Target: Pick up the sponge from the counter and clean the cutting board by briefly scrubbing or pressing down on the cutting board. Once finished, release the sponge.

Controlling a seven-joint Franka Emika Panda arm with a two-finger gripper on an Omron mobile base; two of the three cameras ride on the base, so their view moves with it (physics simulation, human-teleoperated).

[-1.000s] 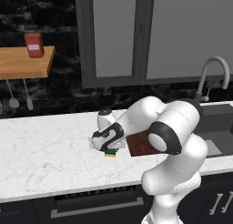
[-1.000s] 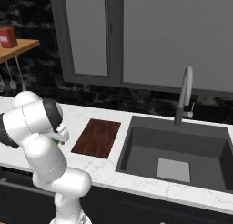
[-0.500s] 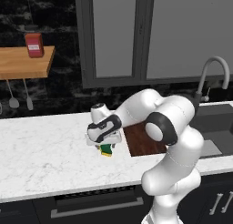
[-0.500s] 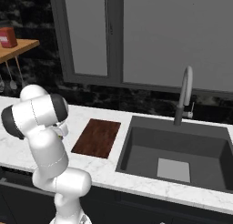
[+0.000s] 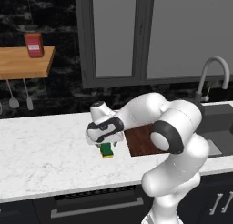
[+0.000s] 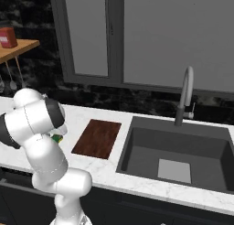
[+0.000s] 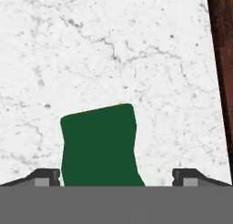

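3 items checked, largest first.

1. Counter (image 5: 45, 159): white marble, bare around the work spot. No hazard from the surface itself.

2. Cutting board (image 5: 139, 141): flat on the counter between the sponge and the sink, partly hidden behind the forearm in the left base view, fully shown in the right base view (image 6: 97, 138). Seen as a dark strip at the right edge of the hand view (image 7: 225, 59), well apart from the sponge there.

3. Gripper (image 5: 107, 143): low over the counter, just left of the board. Jaws apart, wide; in the hand view both fingertips (image 7: 45, 175) at either side of the sponge, clamped on nothing. Right tip clearly off the sponge; left tip very close to its edge, contact not confirmable.

4. Sponge (image 5: 107, 150): green face up, flat on the counter beside the board's left edge, not on it. Off centre between the tips in the hand view (image 7: 100, 145), nearer the left one.

Risks, as judged:
- Snagging on withdrawal: a sideways or tilted lift likely to drag or flip the sponge through the near left tip. Straight-up retreat advised.
- Elbow and forearm well clear of the board: a wide swing unlikely to knock it.
- If another scrub is needed: off-centre sponge likely to be pushed aside on closing.
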